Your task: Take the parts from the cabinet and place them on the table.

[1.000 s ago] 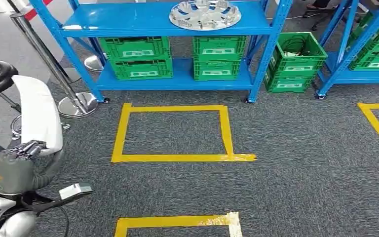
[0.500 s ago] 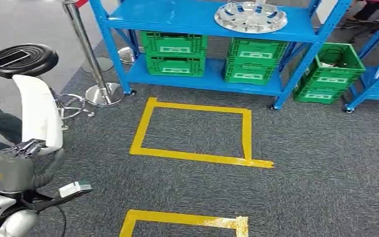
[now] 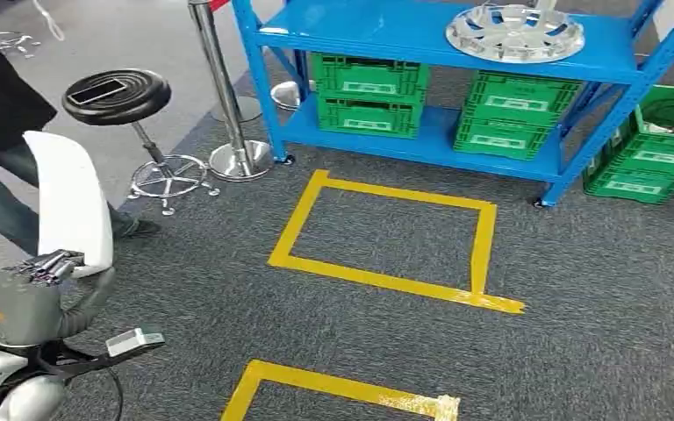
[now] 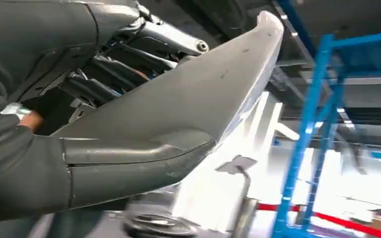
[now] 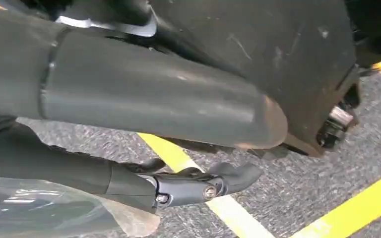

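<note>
The left hand [image 3: 39, 267] gripped the lower end of a long white curved part [image 3: 72, 197], which rose upright from the fingers at the robot's left side; the wrist view showed the fingers [image 4: 129, 54] pressed against that part [image 4: 188, 104]. The right hand [image 5: 144, 99] hung low over grey carpet [image 5: 307, 193] and yellow tape [image 5: 218, 208]; whether it held anything could not be told. A silver hubcap [image 3: 514, 33] lay on the blue cabinet [image 3: 377, 31], well apart from both hands.

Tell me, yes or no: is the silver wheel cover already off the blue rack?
No, the silver wheel cover lies on the top shelf of the blue rack, above the green crates.
</note>
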